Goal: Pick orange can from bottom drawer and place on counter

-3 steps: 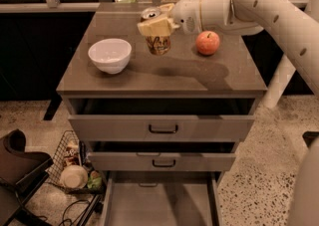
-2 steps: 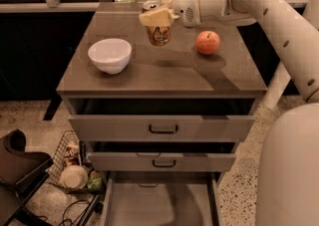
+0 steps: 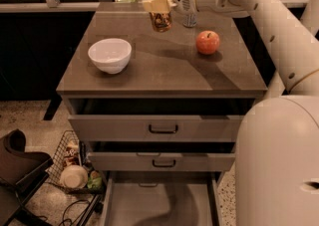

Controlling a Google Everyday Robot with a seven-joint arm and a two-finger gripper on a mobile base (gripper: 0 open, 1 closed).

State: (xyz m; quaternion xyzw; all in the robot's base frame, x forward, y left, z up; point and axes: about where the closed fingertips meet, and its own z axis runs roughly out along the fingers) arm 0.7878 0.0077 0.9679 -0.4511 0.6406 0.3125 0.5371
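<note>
My gripper [image 3: 158, 5] is shut on the orange can [image 3: 161, 20] and holds it upright a little above the far part of the counter [image 3: 164, 68]. The can's orange-brown body hangs below the fingers; its silver top shows just behind them. The bottom drawer [image 3: 159, 205] stands pulled open at the bottom of the view, and its grey floor is bare apart from a shadow.
A white bowl [image 3: 109, 55] sits on the counter's left. A red apple [image 3: 208, 42] sits on the right. A slim silver can [image 3: 190, 19] stands at the far edge behind my arm. A wire basket [image 3: 75, 165] with clutter sits on the floor at left.
My gripper has carried the orange can farther back over the counter. My arm fills more of the view.
</note>
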